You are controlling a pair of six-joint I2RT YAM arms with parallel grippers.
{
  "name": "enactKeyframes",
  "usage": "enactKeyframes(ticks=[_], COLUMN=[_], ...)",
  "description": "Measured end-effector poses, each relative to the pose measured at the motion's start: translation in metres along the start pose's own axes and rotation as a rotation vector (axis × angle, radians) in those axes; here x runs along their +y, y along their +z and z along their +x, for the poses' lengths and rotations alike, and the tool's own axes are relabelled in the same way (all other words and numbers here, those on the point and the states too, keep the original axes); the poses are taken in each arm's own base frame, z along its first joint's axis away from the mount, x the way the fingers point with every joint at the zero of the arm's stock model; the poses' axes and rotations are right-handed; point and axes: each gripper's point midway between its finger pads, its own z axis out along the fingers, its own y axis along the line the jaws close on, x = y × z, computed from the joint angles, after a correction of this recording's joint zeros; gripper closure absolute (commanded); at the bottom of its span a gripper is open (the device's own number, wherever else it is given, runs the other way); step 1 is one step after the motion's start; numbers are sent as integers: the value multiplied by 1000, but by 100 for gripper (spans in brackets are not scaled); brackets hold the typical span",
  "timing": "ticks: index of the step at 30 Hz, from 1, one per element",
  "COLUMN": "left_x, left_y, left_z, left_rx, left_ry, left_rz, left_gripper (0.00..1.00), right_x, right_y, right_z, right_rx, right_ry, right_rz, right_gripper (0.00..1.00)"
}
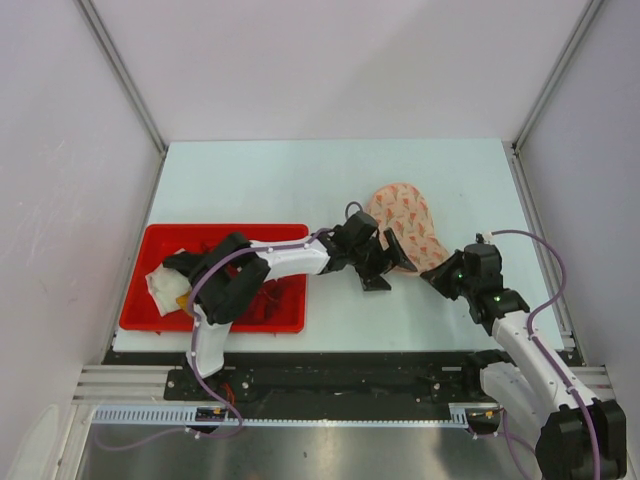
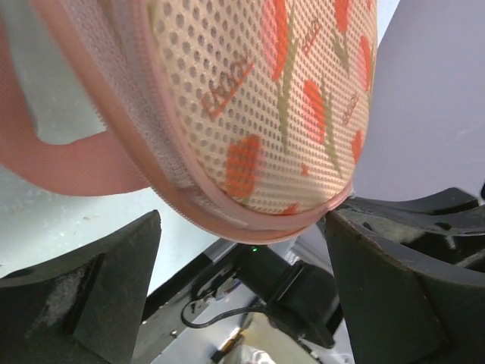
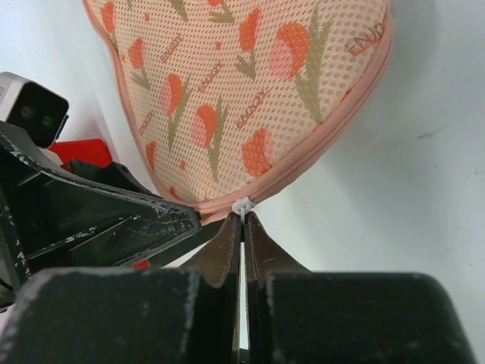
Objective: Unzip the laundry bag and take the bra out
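The laundry bag [image 1: 405,222] lies on the table, right of centre, pale pink with an orange flower print. Its zip looks closed along the rim in the right wrist view [image 3: 318,144]. My left gripper [image 1: 389,265] is open, its jaws straddling the bag's near edge [image 2: 242,216]; the right finger [image 2: 394,280] touches the rim. My right gripper [image 1: 430,277] is shut on the small white zip pull [image 3: 242,205] at the bag's near rim. The bra is hidden.
A red tray [image 1: 160,240] at the left holds a white garment [image 1: 165,288] and dark red cloth [image 1: 270,300]. The left arm reaches across from the tray to the bag. The left gripper's black finger [image 3: 98,220] sits just left of the right gripper.
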Motion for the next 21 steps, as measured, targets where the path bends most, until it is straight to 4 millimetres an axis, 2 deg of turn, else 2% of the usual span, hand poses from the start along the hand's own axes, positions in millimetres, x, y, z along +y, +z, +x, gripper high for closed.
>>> enactKeyframes(ticks=[5,7,8,10,11,12,13,21], left_x=[-6,-14,-20,-31,-35,-38,-39,-32], left_y=[1,1,2,3,4,5,6,4], left_z=[-5,-9,-12,-18,-21,-23,-26,-35], left_rx=[-22,-38,-47,-66,-73,-80,-87,-79], left_ry=[-15,-16,-17,-19,-17,-17,-18,-10], left_rz=[7,21,31,46,51,52,50,36], left_gripper=[7,20,38,61,85,95,100,100], right_x=[-1,-1,-1,-1,-1,-2,-3,-6], right_y=[0,0,0,0,0,0,0,-1], right_z=[0,1,1,1,1,0,0,1], right_rx=[1,2,2,3,0,-3,-4,4], right_ry=[0,-1,-1,-2,-2,-3,-4,-3], right_rz=[5,4,4,4,7,10,14,20], right_gripper=[100,100,100,100,100,100,100,100])
